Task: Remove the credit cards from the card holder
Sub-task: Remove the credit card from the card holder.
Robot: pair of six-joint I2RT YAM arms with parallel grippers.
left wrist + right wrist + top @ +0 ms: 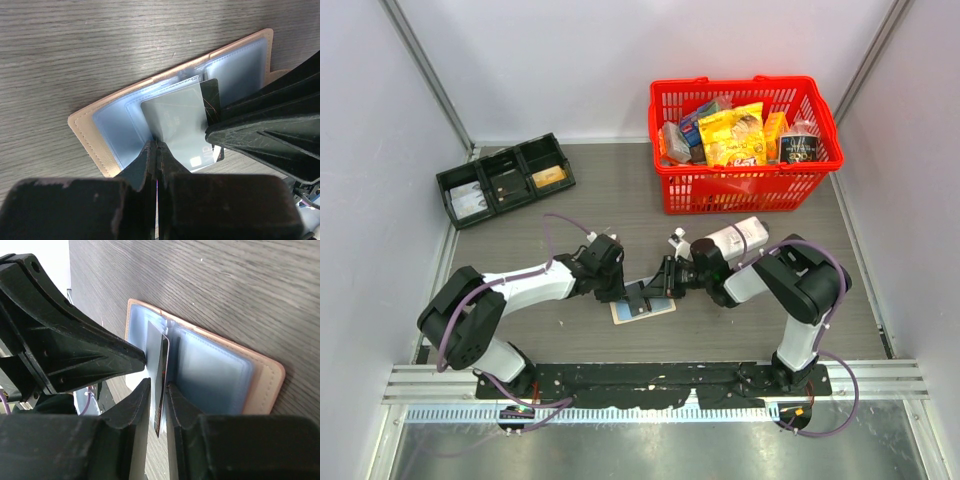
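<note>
Tabletop (250, 290); card (163, 357) edge-on inside right claw (158, 386)

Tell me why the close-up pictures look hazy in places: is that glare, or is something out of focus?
Left wrist view: the clear sleeves of the card holder glare bluish white, the left claw up close is a dark blur, the table grain is crisp. Right wrist view: the right claw is soft too, and the grain smears at top right. Top view: even light, all sharp.

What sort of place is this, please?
Probably a robot test cell: white walls box in the table, left arm and right arm are bolted to its edge, and a red basket holds groceries.
</note>
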